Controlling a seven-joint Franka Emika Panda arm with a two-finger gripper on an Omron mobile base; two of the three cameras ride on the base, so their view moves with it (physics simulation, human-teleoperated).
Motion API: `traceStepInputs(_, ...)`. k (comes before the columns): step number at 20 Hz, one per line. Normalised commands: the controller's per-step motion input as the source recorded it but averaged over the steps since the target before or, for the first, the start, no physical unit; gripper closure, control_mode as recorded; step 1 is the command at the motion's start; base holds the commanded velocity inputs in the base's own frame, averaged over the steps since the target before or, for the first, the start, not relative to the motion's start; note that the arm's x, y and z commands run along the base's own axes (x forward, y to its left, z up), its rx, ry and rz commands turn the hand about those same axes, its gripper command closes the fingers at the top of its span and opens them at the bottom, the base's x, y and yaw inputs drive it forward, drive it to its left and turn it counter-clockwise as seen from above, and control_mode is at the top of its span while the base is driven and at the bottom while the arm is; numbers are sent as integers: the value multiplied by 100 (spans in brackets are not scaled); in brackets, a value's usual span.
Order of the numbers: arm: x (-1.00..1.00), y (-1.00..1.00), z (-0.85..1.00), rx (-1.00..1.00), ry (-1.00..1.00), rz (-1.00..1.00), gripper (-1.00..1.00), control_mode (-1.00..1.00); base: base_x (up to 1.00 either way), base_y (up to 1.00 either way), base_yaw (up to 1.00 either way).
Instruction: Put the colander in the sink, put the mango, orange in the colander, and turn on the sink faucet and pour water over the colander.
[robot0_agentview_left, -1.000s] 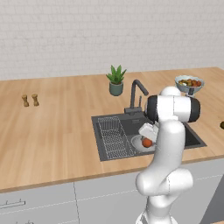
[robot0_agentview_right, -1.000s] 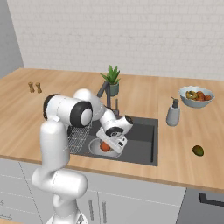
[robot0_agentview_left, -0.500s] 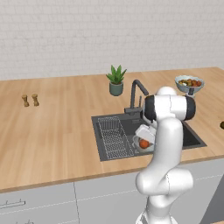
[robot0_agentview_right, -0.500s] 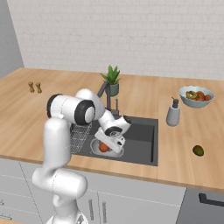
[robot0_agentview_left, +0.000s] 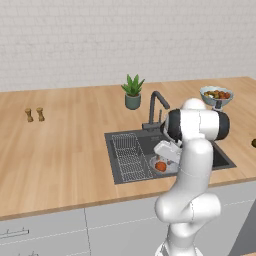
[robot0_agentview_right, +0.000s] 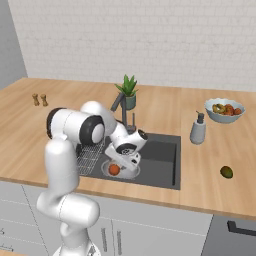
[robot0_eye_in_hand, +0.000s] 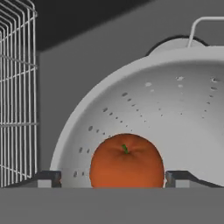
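The orange (robot0_eye_in_hand: 127, 160) is seen resting inside the colander (robot0_eye_in_hand: 175, 109) in the sink (robot0_agentview_right: 162, 155), flanked without contact by the spread fingertips of the end effector (robot0_eye_in_hand: 113, 177), while the mango (robot0_agentview_right: 226, 172) is left near the desk's front edge.

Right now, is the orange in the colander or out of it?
In. In the hand view the orange rests on the colander floor, and the fingers stand apart from it.
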Motion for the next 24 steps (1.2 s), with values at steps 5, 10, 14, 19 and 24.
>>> traceStepInputs(5, -12, 0, 56, 0, -15, 0, -100, -100, 0, 0, 0)
traceStepInputs(10, -16, -21, 68, -2, -13, 0, -100, -100, 0, 0, 0)
traceStepInputs(14, -10, -73, 89, -6, -10, 0, -100, -100, 0, 0, 0)
traceStepInputs(19, 0, -93, 90, -9, -2, 0, -100, -100, 0, 0, 0)
traceStepInputs(24, -4, -100, 85, -9, 0, 0, -100, -100, 0, 0, 0)
